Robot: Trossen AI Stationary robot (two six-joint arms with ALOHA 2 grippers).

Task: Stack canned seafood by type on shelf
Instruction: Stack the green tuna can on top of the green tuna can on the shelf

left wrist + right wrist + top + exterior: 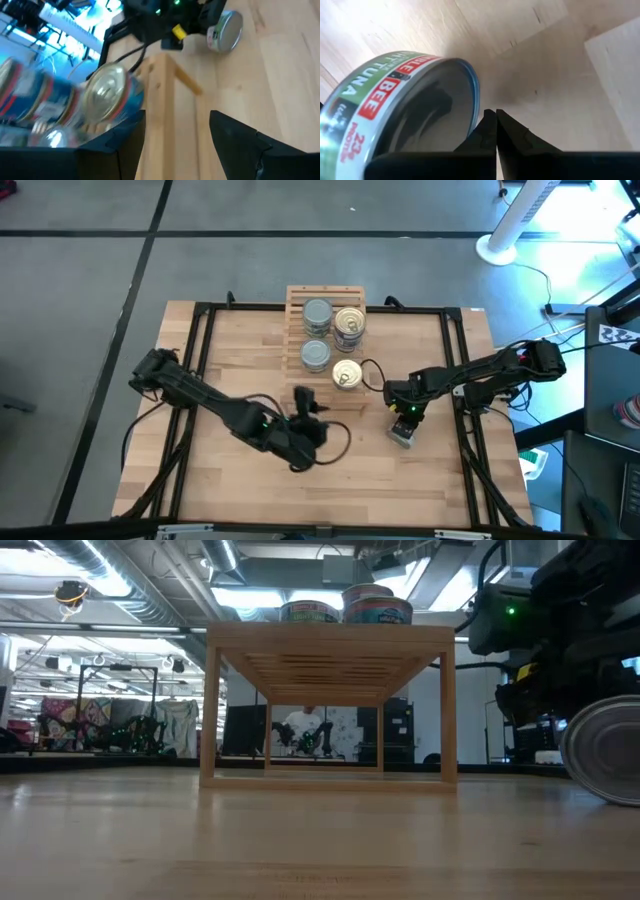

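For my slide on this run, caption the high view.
Four cans on the shelf; shut right gripper beside a tipped can; open left gripper at the shelf's front.

Your left arm comes in from 9 o'clock, elbow bent, wrist high near centre; left gripper (pixel 303 402) points toward 12, jaws apart with nothing between them. Your right arm comes in from 3 o'clock, stretched toward centre; right gripper (pixel 402 418) is down low, jaws fully together, empty.
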